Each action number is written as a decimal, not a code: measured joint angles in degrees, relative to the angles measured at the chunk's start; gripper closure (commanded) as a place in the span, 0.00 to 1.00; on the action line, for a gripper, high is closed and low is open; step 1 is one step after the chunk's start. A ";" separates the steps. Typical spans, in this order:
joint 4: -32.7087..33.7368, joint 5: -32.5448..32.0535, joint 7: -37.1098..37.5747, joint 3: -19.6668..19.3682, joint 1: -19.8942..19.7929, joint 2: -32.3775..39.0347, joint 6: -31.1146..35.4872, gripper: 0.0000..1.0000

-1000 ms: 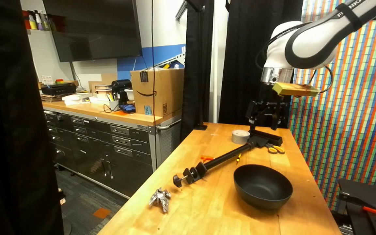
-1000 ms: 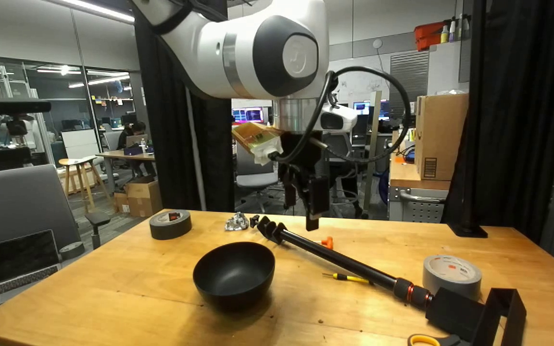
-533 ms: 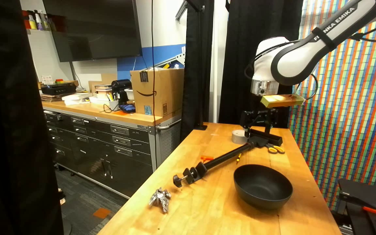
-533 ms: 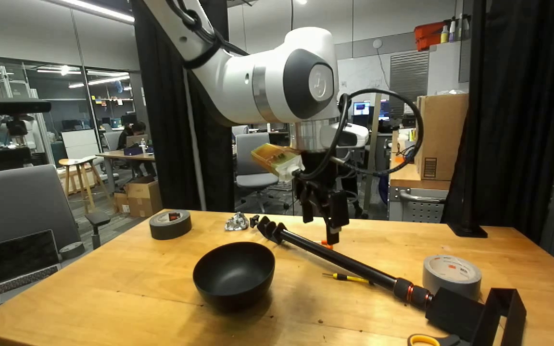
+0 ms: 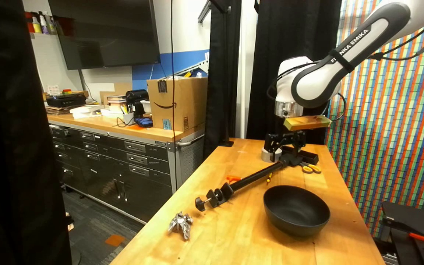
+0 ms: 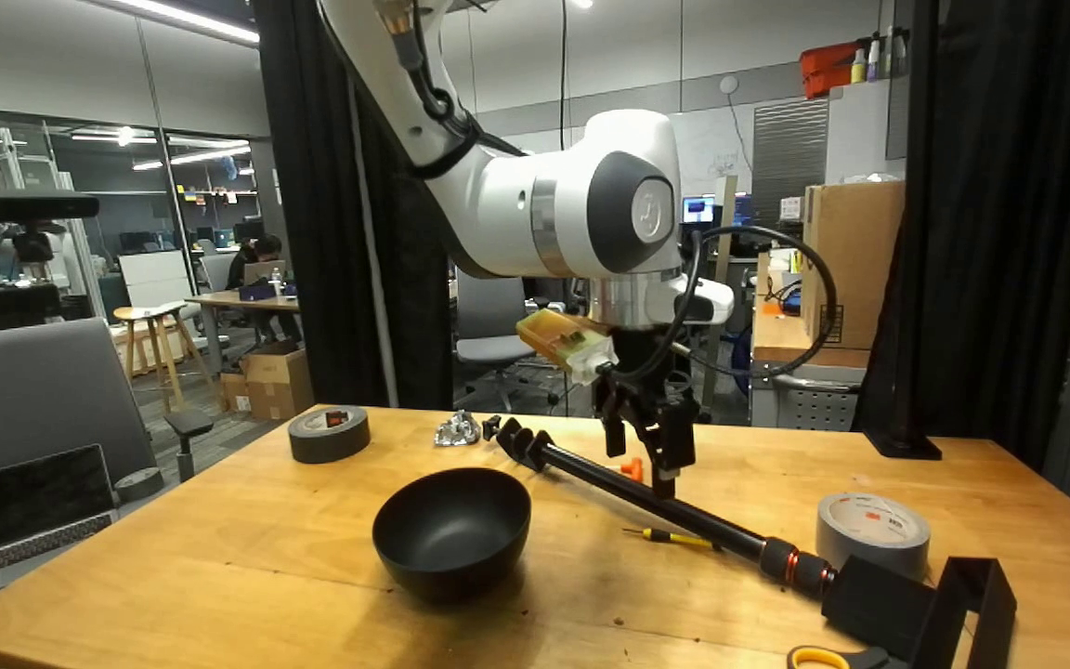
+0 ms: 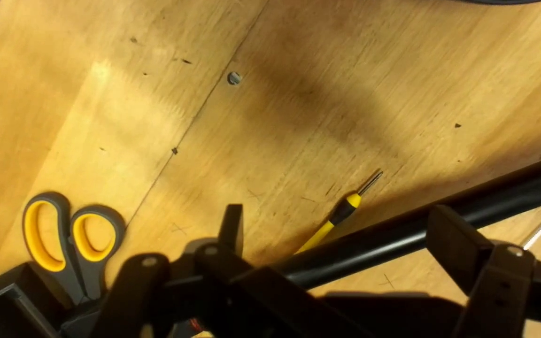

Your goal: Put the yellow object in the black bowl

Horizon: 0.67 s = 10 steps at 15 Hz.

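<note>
Over table (image 6: 256,548), end effector (image 7: 337,220) spread wide; yellow screwdriver (image 7: 342,212) by rod (image 7: 392,242), perhaps touching; black bowl (image 6: 451,534) apart.

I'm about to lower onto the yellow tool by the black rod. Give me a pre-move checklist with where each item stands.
1. Gripper open: ok; its fingers stand apart in the wrist view, nothing clamped.
2. Yellow tool lined up: ok, it seems; it shows between the fingers in the wrist view.
3. Handle fully in view: not ok; in the wrist view the black rod hides its far end.
4. Finger path free: not ok; one finger overlaps the rod in the wrist view and may hit it going straight down.
5. Rod off the tool: cannot tell; the crossing is hidden.
6. Black bowl ready: ok; upright in both exterior views, nothing seen inside.
</note>
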 measured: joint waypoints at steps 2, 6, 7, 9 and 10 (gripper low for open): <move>0.56 0.74 -0.05 -0.21 0.07 1.47 0.02 0.00; 0.57 3.82 -1.25 -0.06 1.10 3.79 0.03 0.00; 0.54 4.85 -2.19 0.08 1.54 4.25 0.03 0.00; 0.53 6.12 -3.92 0.36 2.40 4.96 0.03 0.00; 0.54 6.38 -5.05 0.40 2.83 5.25 0.03 0.00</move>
